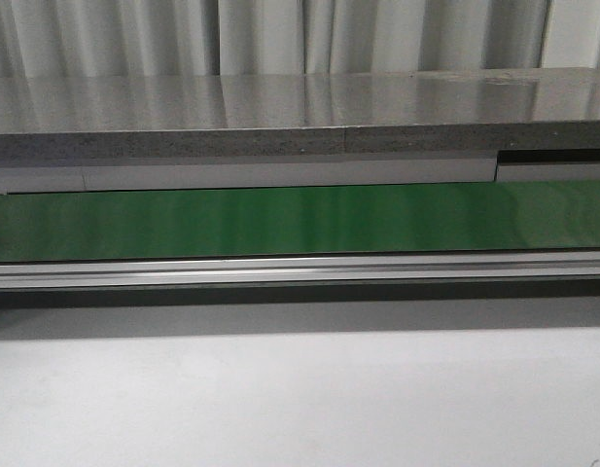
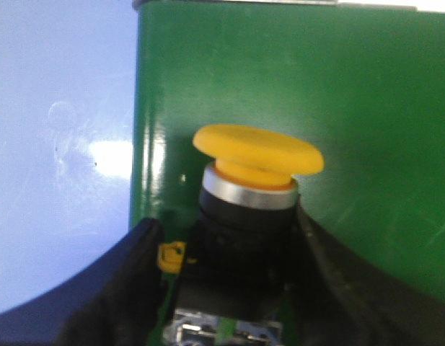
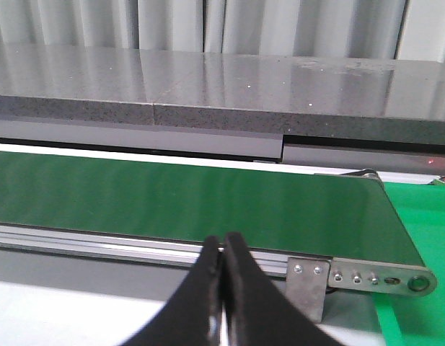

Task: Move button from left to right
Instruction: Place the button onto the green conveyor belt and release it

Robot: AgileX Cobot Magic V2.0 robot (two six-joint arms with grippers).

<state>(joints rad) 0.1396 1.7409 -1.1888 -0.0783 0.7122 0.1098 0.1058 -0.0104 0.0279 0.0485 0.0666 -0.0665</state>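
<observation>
left gripper (image 2: 229, 288) of mine is letting go of the button (image 2: 254, 169): in the left wrist view my two dark fingers (image 2: 135, 281) are sitting against either side of its black body, so i am reading this hand as opening around it and not just beside it. the yellow cap is pointing away from my wrist, with a silver ring under it, so the button's long axis is running straight out along my fingers. behind the cap i am seeing the green belt (image 2: 337, 94), and off the belt's edge a pale surface (image 2: 56, 130). i cannot tell from this view whether the button is resting on the belt or still just above it.

my right gripper (image 3: 223, 288) is holding nothing; its two black fingers are pressed together with only a hairline between them. in the right wrist view it is hovering on the near side of the belt, close to the belt's end with the metal bracket (image 3: 373, 275).

the front view is showing only the belt, its metal rail (image 1: 300, 270) and the grey shelf (image 1: 300, 107) beyond the belt; neither arm nor the button is appearing there.

judging from this, the button is lying between the fingers of my left hand and well apart from my right one, so the left arm is the nearer by far. setting the button down on the belt is looking like the left arm's job, with the grip already opening.
</observation>
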